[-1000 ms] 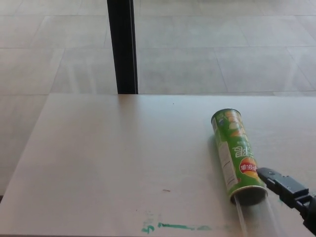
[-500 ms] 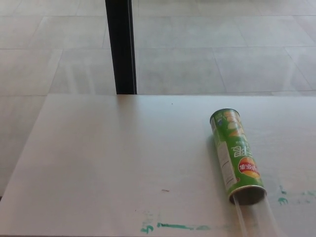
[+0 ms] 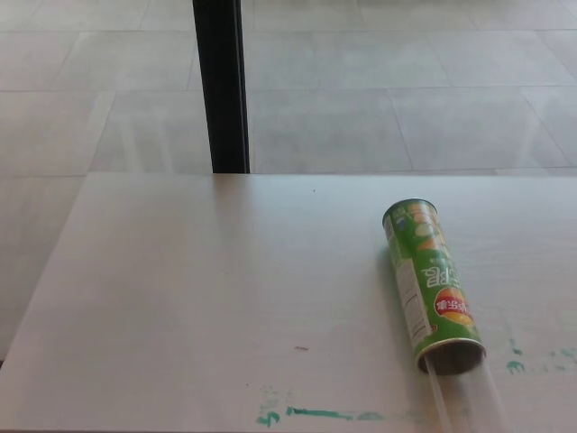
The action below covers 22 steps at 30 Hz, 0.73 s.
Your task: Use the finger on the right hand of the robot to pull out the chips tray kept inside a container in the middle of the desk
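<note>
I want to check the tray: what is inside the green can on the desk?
A clear tray sticks out of the open near end of the green can lying on the desk. The interior is dark; chips cannot be seen.

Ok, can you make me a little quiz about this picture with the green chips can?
1. True or false: the green chips can stands upright on the desk.
2. What pokes out of the can's open end? A) a clear tray B) a spoon C) a straw
3. Fill in: the smudges near the desk's front edge are ____ in colour.

Key: 1. False, it lies on its side. 2. A. 3. Green.
</note>
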### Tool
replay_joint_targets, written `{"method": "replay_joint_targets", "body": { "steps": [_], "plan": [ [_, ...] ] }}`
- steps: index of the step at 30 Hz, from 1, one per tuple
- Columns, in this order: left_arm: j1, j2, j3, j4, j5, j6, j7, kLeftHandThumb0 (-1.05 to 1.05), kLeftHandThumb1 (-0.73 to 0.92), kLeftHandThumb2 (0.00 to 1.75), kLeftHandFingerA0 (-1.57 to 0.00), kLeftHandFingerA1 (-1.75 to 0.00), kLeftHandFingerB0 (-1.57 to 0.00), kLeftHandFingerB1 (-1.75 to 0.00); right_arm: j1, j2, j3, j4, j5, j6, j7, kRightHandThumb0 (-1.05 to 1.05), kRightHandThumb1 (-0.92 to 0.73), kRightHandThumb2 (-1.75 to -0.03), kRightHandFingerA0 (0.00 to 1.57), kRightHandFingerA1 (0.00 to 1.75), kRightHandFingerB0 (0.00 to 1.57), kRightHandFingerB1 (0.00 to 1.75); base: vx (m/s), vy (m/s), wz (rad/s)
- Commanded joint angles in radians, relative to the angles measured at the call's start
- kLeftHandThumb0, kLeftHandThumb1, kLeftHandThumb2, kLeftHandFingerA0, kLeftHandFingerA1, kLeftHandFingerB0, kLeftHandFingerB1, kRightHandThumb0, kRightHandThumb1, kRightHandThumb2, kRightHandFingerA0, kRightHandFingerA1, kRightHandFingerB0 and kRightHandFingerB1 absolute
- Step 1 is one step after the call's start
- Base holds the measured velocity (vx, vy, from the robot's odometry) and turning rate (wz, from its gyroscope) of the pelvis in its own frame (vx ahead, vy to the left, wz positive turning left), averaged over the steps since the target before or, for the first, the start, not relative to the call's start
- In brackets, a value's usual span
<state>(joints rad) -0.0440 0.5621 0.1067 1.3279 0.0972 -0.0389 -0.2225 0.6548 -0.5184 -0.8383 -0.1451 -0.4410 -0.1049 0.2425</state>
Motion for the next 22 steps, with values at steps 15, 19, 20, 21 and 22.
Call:
{"method": "replay_joint_targets", "body": {
  "steps": [15, 19, 20, 21, 22],
  "plan": [
    [0.009, 0.005, 0.011, -0.007, -0.008, -0.005, 0.016, -0.44, 0.69, 0.60, -0.45, -0.66, -0.51, -0.56, -0.252, 0.159, 0.035, 0.747, 0.178, -0.056, -0.333, -0.15, -0.38, -0.84, 0.77, 0.91, 0.08, 0.52, 0.00, 0.000, 0.00],
    [0.016, 0.005, 0.008, 0.000, -0.002, -0.014, 0.012, -0.49, 0.69, 0.60, -0.51, -0.63, -0.51, -0.51, -0.262, 0.150, 0.032, 0.803, 0.221, -0.063, -0.278, -0.23, -0.56, -0.56, 0.81, 0.83, 0.14, 0.44, 0.00, 0.000, 0.00],
    [0.014, 0.004, 0.010, -0.002, -0.004, -0.013, 0.010, -0.49, 0.69, 0.60, -0.51, -0.63, -0.51, -0.51, -0.262, 0.156, 0.033, 0.797, 0.222, -0.052, -0.286, -0.23, -0.56, -0.56, 0.81, 0.83, 0.14, 0.44, 0.00, 0.000, 0.00],
    [0.013, 0.003, 0.010, -0.002, -0.005, -0.013, 0.010, -0.49, 0.69, 0.60, -0.51, -0.63, -0.51, -0.51, -0.264, 0.151, 0.035, 0.805, 0.226, -0.057, -0.288, -0.23, -0.56, -0.56, 0.81, 0.83, 0.14, 0.44, 0.00, 0.000, 0.00],
    [0.013, 0.003, 0.010, -0.002, -0.005, -0.013, 0.010, -0.49, 0.69, 0.60, -0.51, -0.63, -0.51, -0.51, -0.264, 0.151, 0.035, 0.805, 0.226, -0.057, -0.288, -0.23, -0.56, -0.56, 0.81, 0.83, 0.14, 0.44, 0.00, 0.000, 0.00]
  ]
}}
